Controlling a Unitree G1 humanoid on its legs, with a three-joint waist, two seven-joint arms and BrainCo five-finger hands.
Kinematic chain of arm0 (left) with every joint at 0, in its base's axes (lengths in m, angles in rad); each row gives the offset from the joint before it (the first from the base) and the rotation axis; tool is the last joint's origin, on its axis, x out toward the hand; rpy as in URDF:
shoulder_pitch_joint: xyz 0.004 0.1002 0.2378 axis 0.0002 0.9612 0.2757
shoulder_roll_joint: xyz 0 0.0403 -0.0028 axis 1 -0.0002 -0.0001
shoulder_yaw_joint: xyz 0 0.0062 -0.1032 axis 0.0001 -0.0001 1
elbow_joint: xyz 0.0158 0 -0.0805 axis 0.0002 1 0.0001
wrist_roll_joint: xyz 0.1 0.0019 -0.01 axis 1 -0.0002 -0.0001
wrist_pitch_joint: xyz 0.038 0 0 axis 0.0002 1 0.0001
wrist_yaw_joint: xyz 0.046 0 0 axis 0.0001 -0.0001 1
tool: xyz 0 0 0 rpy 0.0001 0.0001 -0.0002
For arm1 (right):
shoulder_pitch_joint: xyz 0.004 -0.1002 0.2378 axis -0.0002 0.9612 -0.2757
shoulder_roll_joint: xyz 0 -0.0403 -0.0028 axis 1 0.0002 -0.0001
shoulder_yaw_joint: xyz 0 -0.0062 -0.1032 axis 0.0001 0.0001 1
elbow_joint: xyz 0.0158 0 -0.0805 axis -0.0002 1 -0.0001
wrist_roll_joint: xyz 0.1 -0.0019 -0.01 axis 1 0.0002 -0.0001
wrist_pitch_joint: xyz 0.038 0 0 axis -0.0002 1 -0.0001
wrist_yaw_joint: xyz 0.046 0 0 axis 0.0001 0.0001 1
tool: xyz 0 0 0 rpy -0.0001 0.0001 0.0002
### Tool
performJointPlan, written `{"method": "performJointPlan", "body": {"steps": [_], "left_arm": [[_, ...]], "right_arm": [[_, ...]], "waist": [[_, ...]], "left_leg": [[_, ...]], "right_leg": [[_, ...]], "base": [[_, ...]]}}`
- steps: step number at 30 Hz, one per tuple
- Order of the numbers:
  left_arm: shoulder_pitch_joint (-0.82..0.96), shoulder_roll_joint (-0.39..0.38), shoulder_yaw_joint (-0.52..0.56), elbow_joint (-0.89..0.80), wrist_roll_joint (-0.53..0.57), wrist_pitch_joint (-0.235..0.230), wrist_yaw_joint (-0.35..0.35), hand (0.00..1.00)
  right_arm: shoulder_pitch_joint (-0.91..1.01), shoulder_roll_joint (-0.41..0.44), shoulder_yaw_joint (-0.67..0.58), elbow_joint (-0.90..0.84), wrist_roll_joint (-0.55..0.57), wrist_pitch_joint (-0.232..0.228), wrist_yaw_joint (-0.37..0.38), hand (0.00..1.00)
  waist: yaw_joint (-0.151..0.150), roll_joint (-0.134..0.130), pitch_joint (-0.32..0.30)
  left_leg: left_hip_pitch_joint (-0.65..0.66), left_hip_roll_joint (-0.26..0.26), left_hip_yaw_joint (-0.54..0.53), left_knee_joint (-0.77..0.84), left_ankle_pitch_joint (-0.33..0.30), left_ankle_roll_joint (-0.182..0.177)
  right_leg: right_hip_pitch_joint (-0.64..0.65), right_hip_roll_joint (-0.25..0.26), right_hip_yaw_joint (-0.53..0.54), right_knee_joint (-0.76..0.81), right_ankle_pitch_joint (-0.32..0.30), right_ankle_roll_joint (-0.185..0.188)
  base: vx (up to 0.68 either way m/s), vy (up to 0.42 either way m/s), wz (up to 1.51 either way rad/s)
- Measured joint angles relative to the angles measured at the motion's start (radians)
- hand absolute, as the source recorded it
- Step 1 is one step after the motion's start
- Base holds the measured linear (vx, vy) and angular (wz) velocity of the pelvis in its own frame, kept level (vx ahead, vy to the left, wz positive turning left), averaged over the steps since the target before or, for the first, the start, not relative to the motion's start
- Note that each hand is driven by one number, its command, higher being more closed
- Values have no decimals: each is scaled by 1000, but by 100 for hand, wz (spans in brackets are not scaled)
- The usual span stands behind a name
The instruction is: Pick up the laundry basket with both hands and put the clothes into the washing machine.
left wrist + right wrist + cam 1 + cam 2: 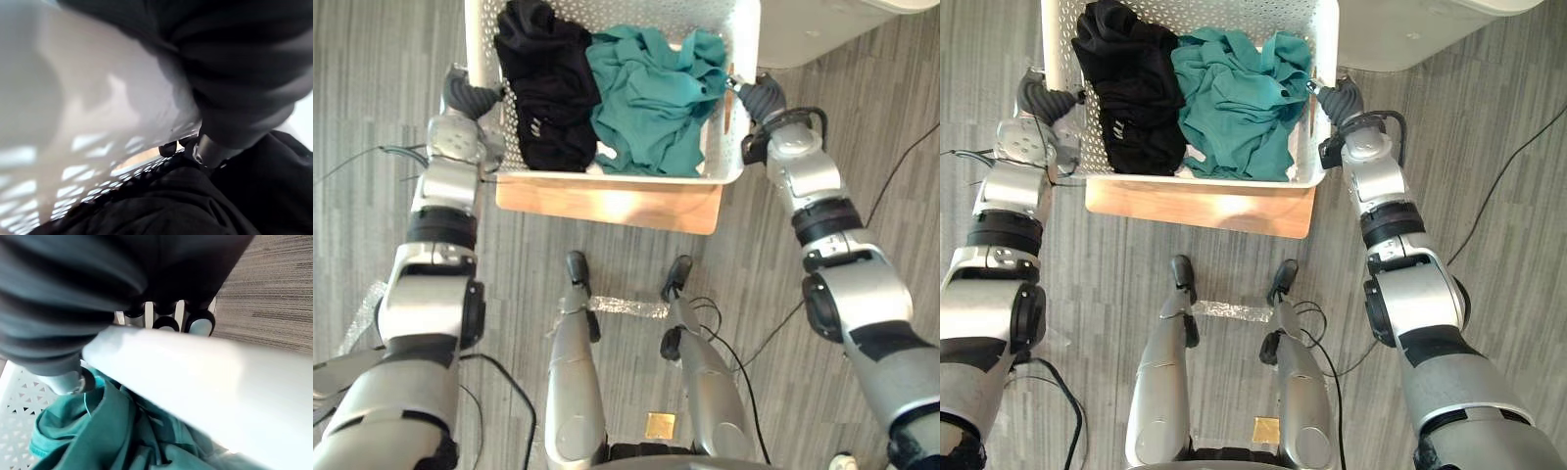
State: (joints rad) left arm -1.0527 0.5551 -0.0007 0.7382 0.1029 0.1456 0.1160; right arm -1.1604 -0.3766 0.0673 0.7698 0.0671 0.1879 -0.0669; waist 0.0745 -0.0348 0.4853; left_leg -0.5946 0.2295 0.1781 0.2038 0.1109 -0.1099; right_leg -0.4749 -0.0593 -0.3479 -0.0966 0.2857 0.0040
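Note:
A white perforated laundry basket [749, 49] rests on a low wooden stand [607, 206] in front of me. Inside it, a black garment [543, 83] lies on the left and a crumpled teal garment [651, 98] on the right. My left hand [465, 98] clasps the basket's left rim, its thumb [208, 152] inside by the black cloth. On the right rim my right hand [759, 95] is curled, with fingertips [166, 324] under the rim [205, 367] and the thumb [73, 379] over the teal cloth.
A white appliance body [842, 29] stands beyond the basket at the upper right. Grey striped carpet [372, 117] lies all around. A strip of clear plastic [626, 306] lies on the floor near me, and more of it at the lower left [357, 323].

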Motion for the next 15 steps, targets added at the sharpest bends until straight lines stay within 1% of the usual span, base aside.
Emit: {"method": "performJointPlan", "body": {"steps": [2,3,4,5,6,7,8,9,10,12,13,15], "left_arm": [[64,-5,0,-101,10,0,1,100],[116,-10,2,-181,7,-1,1,100],[181,-20,5,-273,4,-3,1,100],[209,-29,8,-310,-6,-5,1,100],[279,-52,10,-373,-51,-22,-2,100],[315,-68,11,-397,-71,-33,-3,100],[385,-100,10,-441,-125,-49,-10,100],[454,-124,9,-488,-204,-61,-12,100],[489,-134,9,-507,-237,-66,-18,100],[632,-170,0,-581,-333,-69,-35,100],[664,-181,-1,-598,-351,-69,-42,100],[762,-234,-14,-646,-387,-68,-49,100]], "right_arm": [[63,-10,-26,-111,1,6,-22,100],[118,-24,-45,-201,3,7,-27,100],[186,-31,-73,-293,5,6,-27,100],[219,-33,-88,-334,6,7,-26,100],[295,-37,-112,-407,6,7,-22,100],[331,-41,-119,-437,6,7,-20,100],[401,-44,-139,-488,6,4,-15,100],[458,-44,-148,-527,6,3,-8,100],[487,-44,-150,-541,6,4,0,100],[620,-39,-151,-566,6,10,36,100],[650,-35,-152,-566,6,12,49,100],[751,-14,-177,-569,11,16,74,100]], "waist": [[-5,4,3],[-5,6,3],[-7,6,3],[-8,6,3],[-11,11,-2],[-13,21,-13],[-24,33,-43],[-34,45,-55],[-34,50,-62],[-38,61,-120],[-39,64,-127],[-52,76,-156]], "left_leg": [[49,-14,4,-17,0,0],[84,-22,2,-21,-1,0],[127,-28,1,-24,-3,2],[151,-32,1,-25,-7,7],[201,-36,0,-24,-27,6],[219,-35,-2,-24,-48,8],[236,-38,-2,-23,-64,5],[265,-43,-2,-28,-71,10],[281,-45,-1,-30,-73,11],[321,-49,18,-45,-87,8],[337,-51,18,-54,-87,8],[384,-54,20,-75,-84,4]], "right_leg": [[35,-12,15,0,0,0],[63,-19,23,0,-1,1],[103,-24,25,0,-7,9],[126,-28,27,1,-15,18],[175,-32,33,6,-42,17],[190,-30,34,11,-54,19],[199,-37,36,33,-82,24],[218,-45,38,55,-104,28],[227,-49,41,65,-113,32],[240,-54,54,80,-131,40],[253,-55,55,81,-134,41],[291,-56,50,79,-140,43]], "base": [[83,73,-3],[86,73,-6],[84,61,-5],[86,38,2],[66,33,3],[63,48,5],[40,47,5],[42,49,5],[48,42,-6],[75,38,-16],[88,25,-7],[116,28,3]]}}
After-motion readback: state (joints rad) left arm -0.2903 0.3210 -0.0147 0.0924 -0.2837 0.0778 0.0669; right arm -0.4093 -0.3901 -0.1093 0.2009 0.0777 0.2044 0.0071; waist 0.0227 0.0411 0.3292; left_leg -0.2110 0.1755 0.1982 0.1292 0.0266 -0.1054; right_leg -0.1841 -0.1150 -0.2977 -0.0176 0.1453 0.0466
